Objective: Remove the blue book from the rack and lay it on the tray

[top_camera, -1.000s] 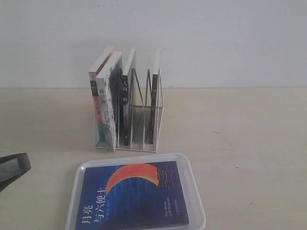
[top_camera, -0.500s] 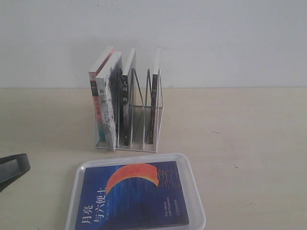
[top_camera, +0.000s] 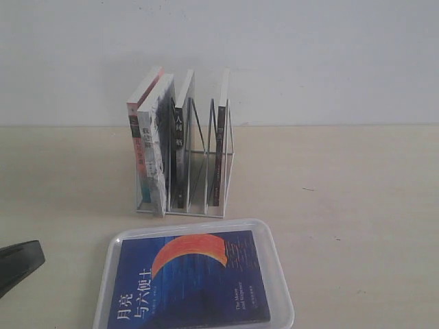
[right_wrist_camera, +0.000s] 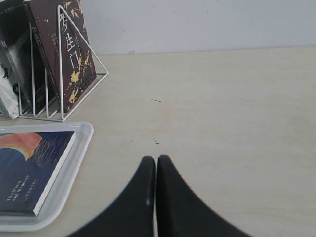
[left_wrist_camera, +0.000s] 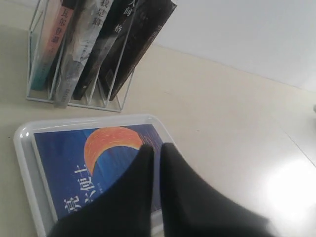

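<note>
The blue book (top_camera: 188, 281) is lying flat, cover up, inside the tray (top_camera: 283, 288). Its white title is reading 月亮与六便士, with a small English "The Moon and Sixpence" beside it under the orange crescent. Just behind the tray the rack (top_camera: 230, 171) is holding four upright books: a pink-and-teal book (top_camera: 139, 147), a grey book (top_camera: 156, 137), a black-spined book (top_camera: 178, 147) showing 人间, and a dark brown book (right_wrist_camera: 74, 54) with white 罗生门. The left gripper (left_wrist_camera: 155, 146) is hovering left of the tray, apart from it, its fingers slightly apart with nothing between them. The right gripper (right_wrist_camera: 155, 159) is hanging over the table (top_camera: 357, 205) to the tray's right, its fingers pressed together. Pale tabletop is spreading wide on that side.
</note>
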